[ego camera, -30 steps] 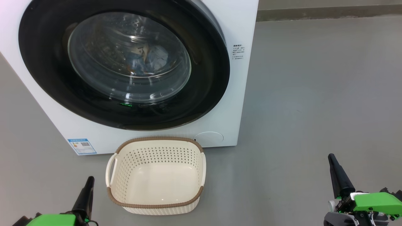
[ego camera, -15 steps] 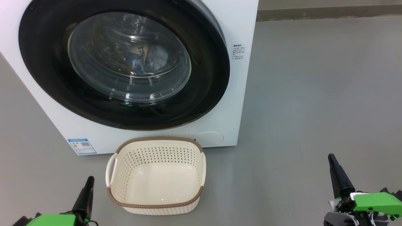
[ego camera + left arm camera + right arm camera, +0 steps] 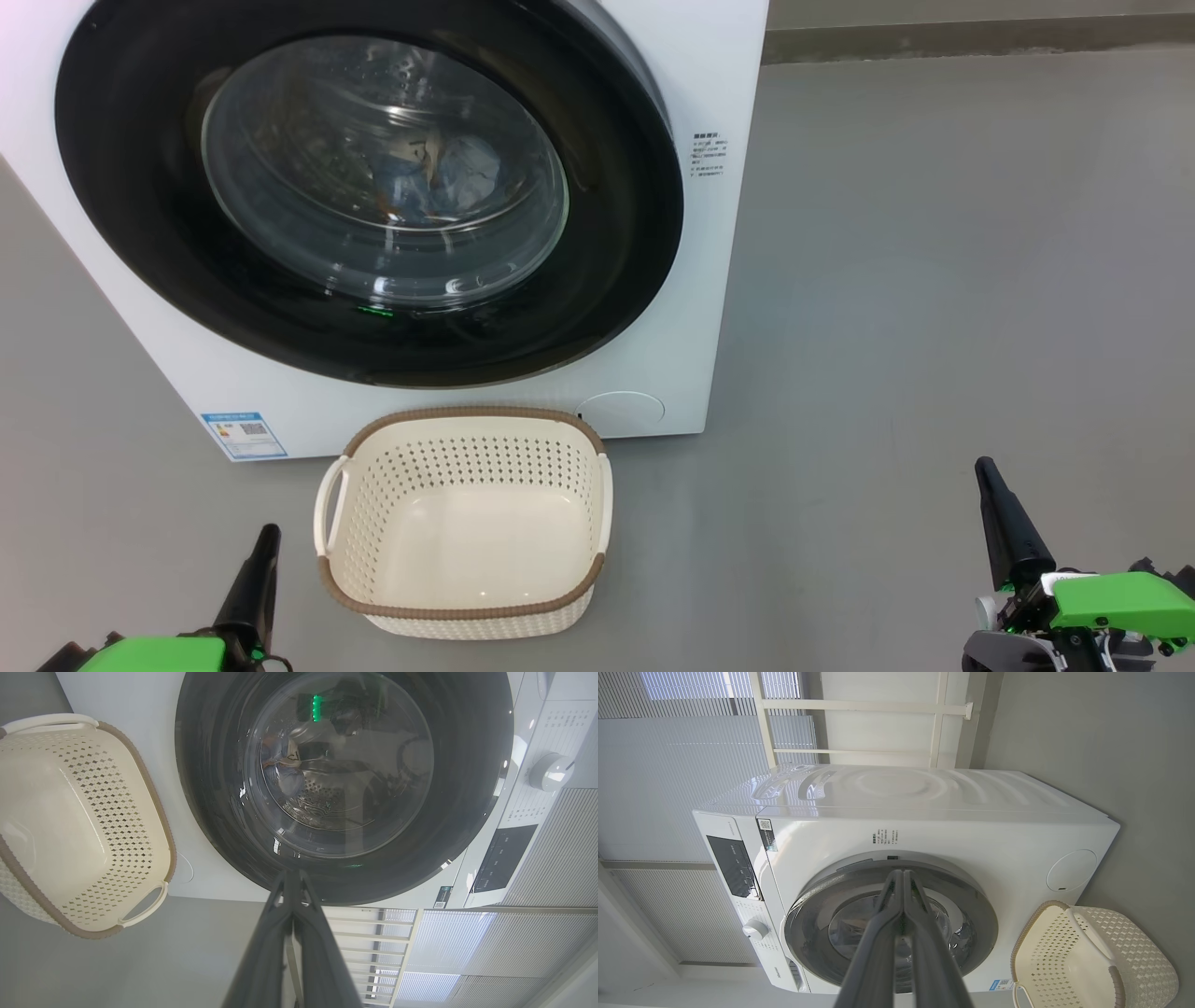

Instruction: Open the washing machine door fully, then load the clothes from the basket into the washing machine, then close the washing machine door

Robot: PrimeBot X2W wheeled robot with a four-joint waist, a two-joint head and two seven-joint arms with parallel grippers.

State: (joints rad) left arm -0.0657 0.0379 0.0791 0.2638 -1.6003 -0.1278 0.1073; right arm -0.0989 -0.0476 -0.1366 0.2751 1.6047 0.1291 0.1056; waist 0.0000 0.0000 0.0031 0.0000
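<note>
Left gripper [image 3: 268,532]: low at the near left, body cut off by the frame edge. In the left wrist view its fingers [image 3: 266,947] lie pressed together, holding nothing.

Right gripper [image 3: 982,464]: low at the near right, well apart from the basket. It is closed likewise, with nothing between the fingers [image 3: 878,938].

Basket [image 3: 467,412]: on the grey floor [image 3: 934,280] between the grippers. Its far rim is just before the machine; contact cannot be confirmed. Its bare cream bottom shows.

Door [image 3: 140,243]: lies flat against the machine [image 3: 709,65]. Its top edge is cut off.

Clothes [image 3: 448,177]: inside the drum, behind the door glass. A blue and cream bundle is visible, but reflections blur the print.

Blue label [image 3: 244,435]: at the lower left of the front, text too small to read.
</note>
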